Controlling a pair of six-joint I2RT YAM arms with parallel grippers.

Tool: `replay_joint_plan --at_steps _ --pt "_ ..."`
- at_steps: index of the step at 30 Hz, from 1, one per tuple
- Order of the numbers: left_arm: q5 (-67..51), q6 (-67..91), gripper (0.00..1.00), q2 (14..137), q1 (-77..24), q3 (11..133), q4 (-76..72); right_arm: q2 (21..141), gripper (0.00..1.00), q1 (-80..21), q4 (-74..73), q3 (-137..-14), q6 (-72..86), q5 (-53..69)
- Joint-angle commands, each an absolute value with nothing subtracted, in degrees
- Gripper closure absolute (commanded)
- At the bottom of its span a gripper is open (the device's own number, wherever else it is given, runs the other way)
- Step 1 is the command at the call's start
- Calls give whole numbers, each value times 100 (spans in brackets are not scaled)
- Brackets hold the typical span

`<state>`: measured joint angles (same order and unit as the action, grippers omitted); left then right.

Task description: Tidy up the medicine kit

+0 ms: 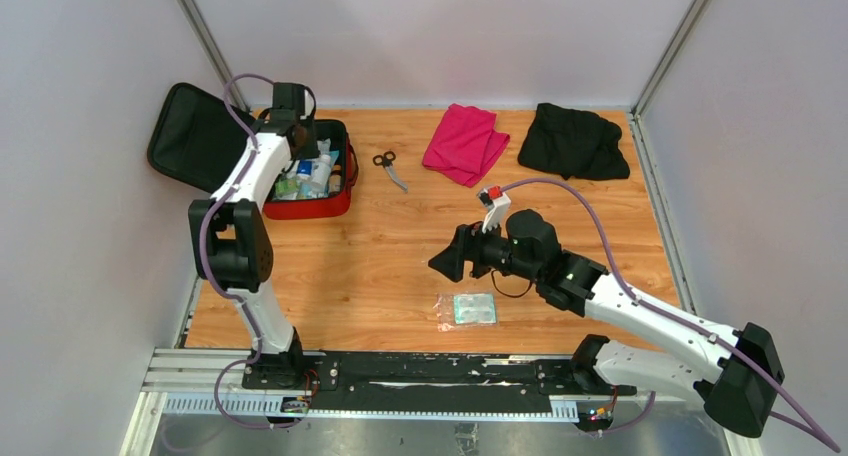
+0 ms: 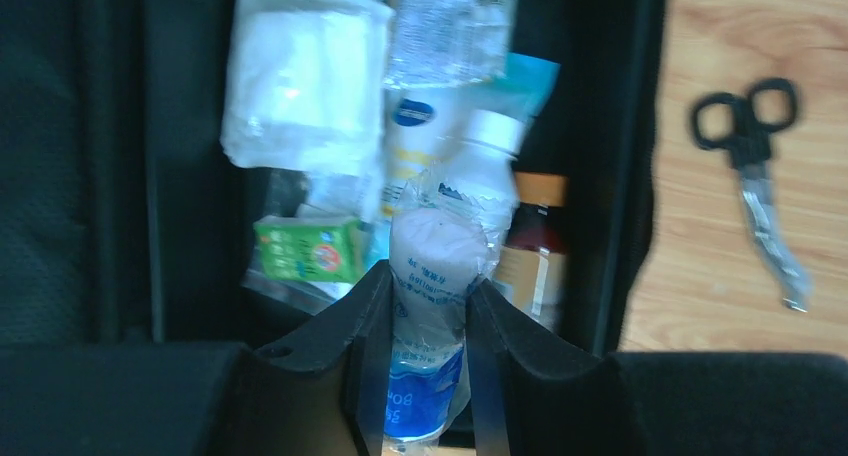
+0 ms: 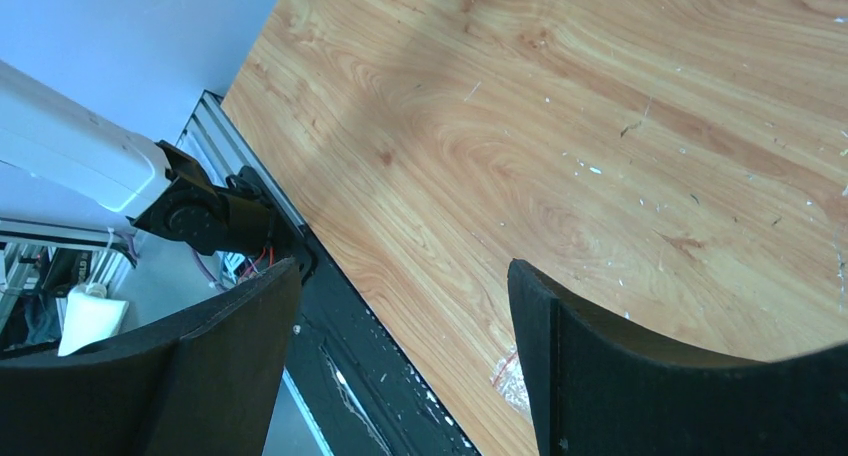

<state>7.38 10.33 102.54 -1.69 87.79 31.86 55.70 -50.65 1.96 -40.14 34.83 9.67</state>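
Observation:
The red medicine kit [image 1: 312, 208] lies open at the table's far left, its black-lined lid [image 1: 190, 136] leaning against the left wall. It holds a white gauze packet [image 2: 300, 86], a green box [image 2: 310, 248], a white bottle [image 2: 480, 171] and a brown bottle [image 2: 535, 238]. My left gripper [image 1: 300, 154] hangs over the kit, shut on a plastic-wrapped bandage roll with a blue label [image 2: 432, 286]. My right gripper [image 1: 447, 261] is open and empty above mid-table, just left of and above a clear zip bag [image 1: 467, 309], whose corner shows in the right wrist view [image 3: 512, 376].
Black-handled scissors [image 1: 390, 168] lie on the wood right of the kit and also show in the left wrist view [image 2: 752, 176]. A folded pink cloth [image 1: 465, 141] and a black cloth [image 1: 573, 141] lie at the back. A black rail [image 1: 430, 371] runs along the near edge.

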Motion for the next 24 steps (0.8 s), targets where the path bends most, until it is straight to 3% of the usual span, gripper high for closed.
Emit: replay_joint_plan --at_steps 1,3,5,9,17,24 --pt "2258 148 66 10664 -163 9223 3586 5463 20 -4966 37 -3882 3279 1171" --pt "2420 97 62 10786 -143 9262 3498 5473 20 -4955 27 -3853 3239 1204" --pt "2511 77 50 10927 -145 9284 3434 5487 20 -4924 26 -3826 3212 1274" --pt "2735 155 35 11053 -144 9245 3377 5487 20 -4920 -104 -3815 3187 1303" --pt "1808 750 28 10451 -154 9042 3290 5271 21 -4895 -843 -3804 3245 426" --pt "496 1467 26 9311 -547 8018 2420 5229 21 -4823 -1473 -3925 3338 -379"
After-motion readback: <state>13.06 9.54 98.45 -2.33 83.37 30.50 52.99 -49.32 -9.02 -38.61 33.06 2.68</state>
